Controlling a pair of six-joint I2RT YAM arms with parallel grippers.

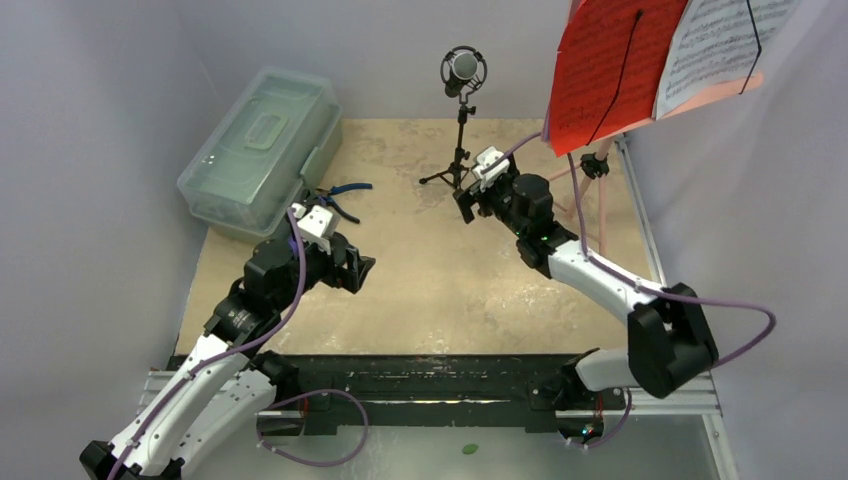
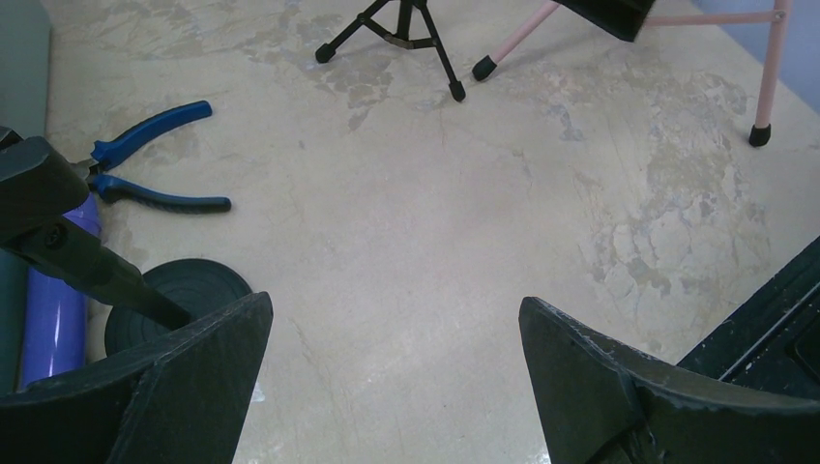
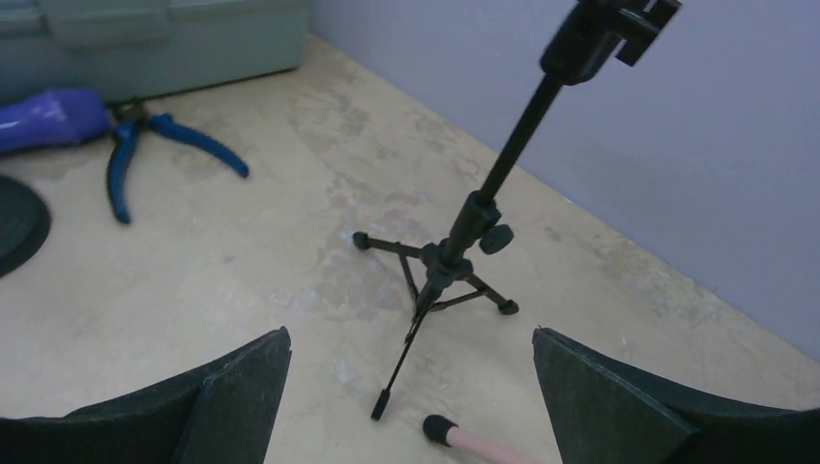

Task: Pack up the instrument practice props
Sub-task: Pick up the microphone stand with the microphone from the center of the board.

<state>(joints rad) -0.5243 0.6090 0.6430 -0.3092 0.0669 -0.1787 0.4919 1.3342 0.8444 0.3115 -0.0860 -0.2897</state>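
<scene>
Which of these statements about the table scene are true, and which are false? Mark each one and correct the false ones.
1. The left gripper and the right gripper are both open and hold nothing. True.
2. The black-silver mic stands upright on its tripod. True.
3. The lid of the case is open. False: the lid is shut.
4. The pliers lie at the right edge of the table. False: they lie on the left, beside the case.
5. The red page lies flat on the table. False: it is propped up on the rack, next to a white page.
</scene>
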